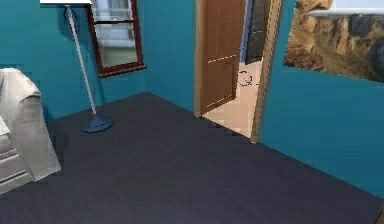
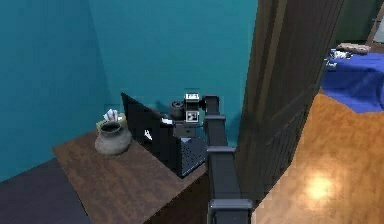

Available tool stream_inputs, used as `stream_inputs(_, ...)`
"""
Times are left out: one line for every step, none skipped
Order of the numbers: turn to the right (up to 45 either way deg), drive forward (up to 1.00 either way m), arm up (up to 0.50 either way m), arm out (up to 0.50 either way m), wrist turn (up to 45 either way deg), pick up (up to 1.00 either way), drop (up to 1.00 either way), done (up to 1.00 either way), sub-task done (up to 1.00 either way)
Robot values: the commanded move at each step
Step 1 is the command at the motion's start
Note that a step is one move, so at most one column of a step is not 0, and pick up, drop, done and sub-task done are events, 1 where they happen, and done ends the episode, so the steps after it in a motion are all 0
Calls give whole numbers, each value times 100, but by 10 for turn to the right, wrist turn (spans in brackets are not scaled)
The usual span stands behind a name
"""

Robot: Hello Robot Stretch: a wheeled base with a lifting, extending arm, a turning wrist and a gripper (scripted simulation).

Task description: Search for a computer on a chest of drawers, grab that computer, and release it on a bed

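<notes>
A dark open laptop (image 2: 150, 140) stands on a brown wooden top (image 2: 110, 180) at the arm side view's lower left, against the teal wall. The arm (image 2: 222, 175) rises from the bottom edge, and its two white marker squares (image 2: 190, 110) sit just behind the laptop's upper right edge. The gripper (image 2: 170, 124) is a dark shape that merges with the laptop, so I cannot tell whether it holds anything. A bed with a blue cover (image 2: 358, 75) lies beyond the doorway at the far right.
A grey pot with a tissue box behind it stands left of the laptop. A dark wooden door (image 2: 285, 90) stands just right of the arm. The forward view has a floor lamp (image 1: 85, 85), window (image 1: 115, 40), open doorway (image 1: 245, 70), landscape picture (image 1: 335, 40) and white-draped furniture (image 1: 22, 125).
</notes>
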Motion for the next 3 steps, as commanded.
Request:
stream_inputs(0,0,0,0,0,100,0,0,0)
stream_inputs(0,0,10,0,0,0,0,0,0)
stream_inputs(0,0,0,0,-450,0,0,0,0)
